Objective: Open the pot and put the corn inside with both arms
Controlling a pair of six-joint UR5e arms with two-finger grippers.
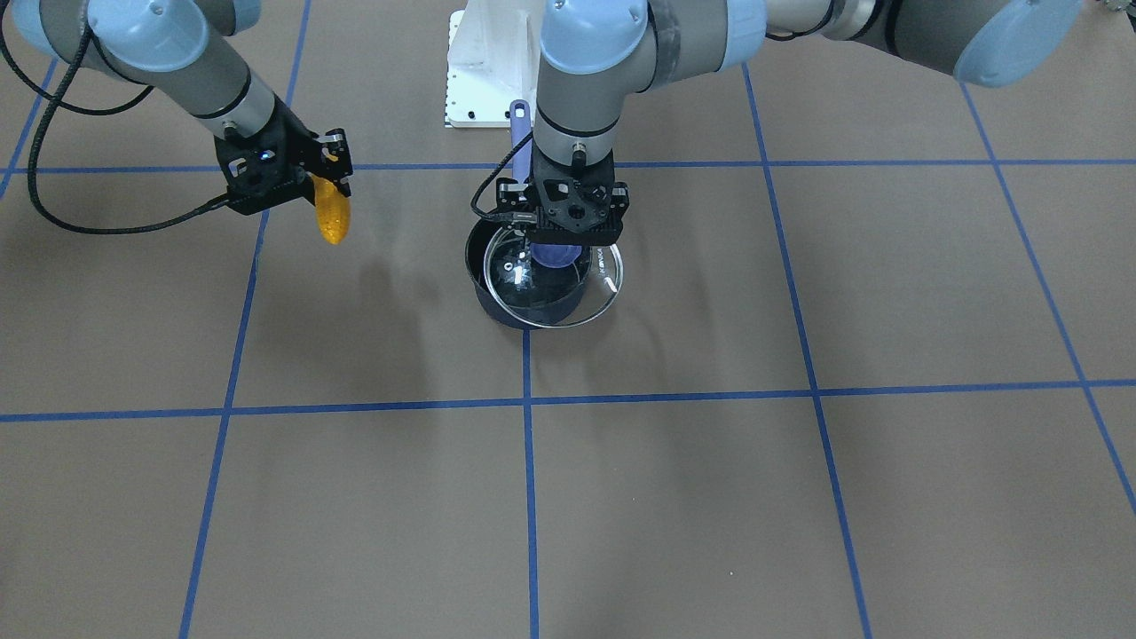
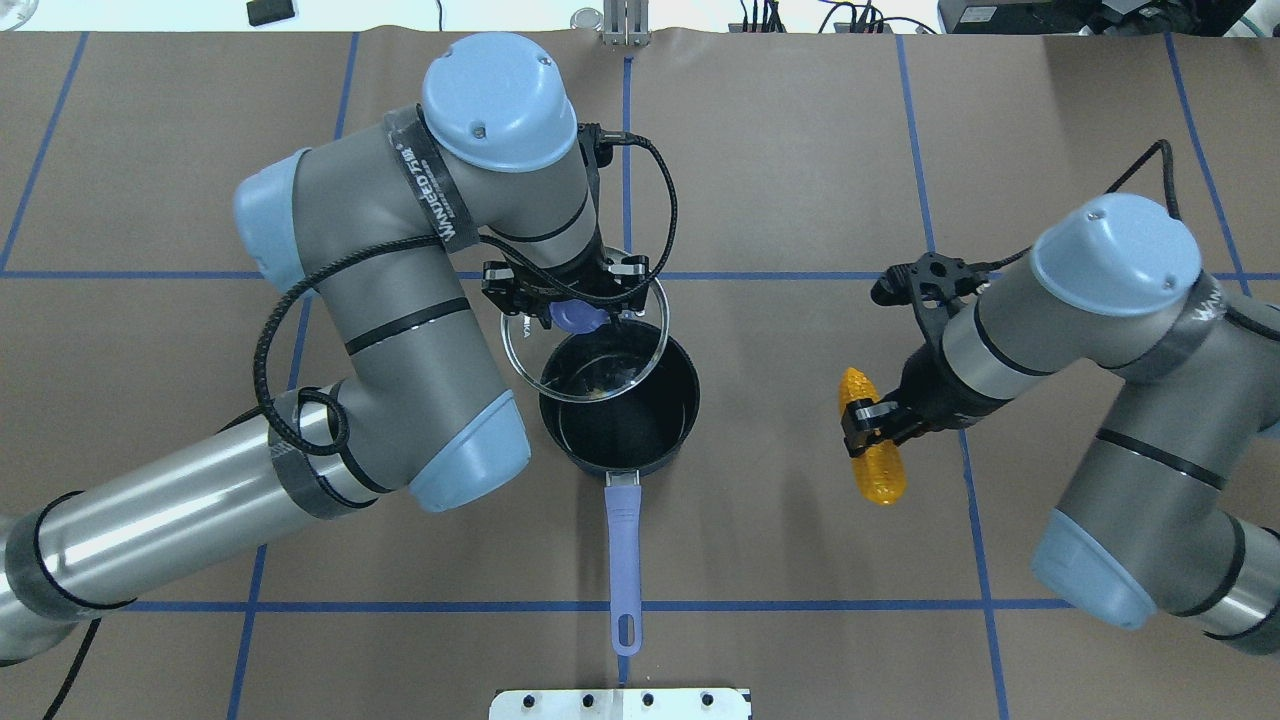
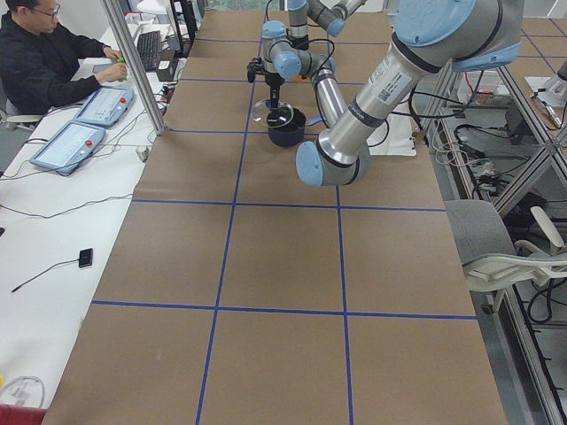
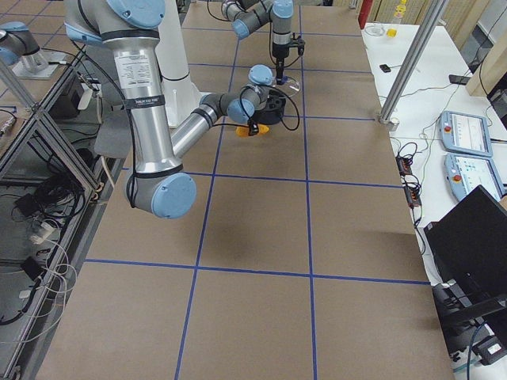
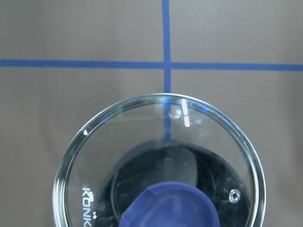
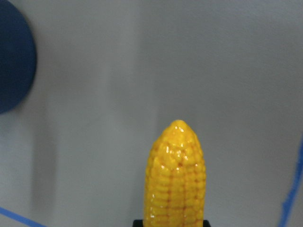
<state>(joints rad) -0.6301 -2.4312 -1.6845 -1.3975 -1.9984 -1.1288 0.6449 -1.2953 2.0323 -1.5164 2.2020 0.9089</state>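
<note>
The pot (image 2: pixel 640 425) stands mid-counter, its handle (image 2: pixel 622 540) pointing at the robot-side edge, where a white plate (image 2: pixel 620 703) lies. The left fingers (image 2: pixel 546 312) are clamped on the knob of the glass lid (image 2: pixel 590 365), holding it raised and offset toward the far edge. The lid overhangs part of the pot mouth. The right fingers (image 2: pixel 862 418) grip the corn (image 2: pixel 875 465) mid-cob, off the counter, toward the right end and well apart from the pot.

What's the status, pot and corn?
Left end effector shut on glass lid, raised, overhanging far rim of pot. Right end effector shut on corn, beside pot. Pot mostly uncovered.
</note>
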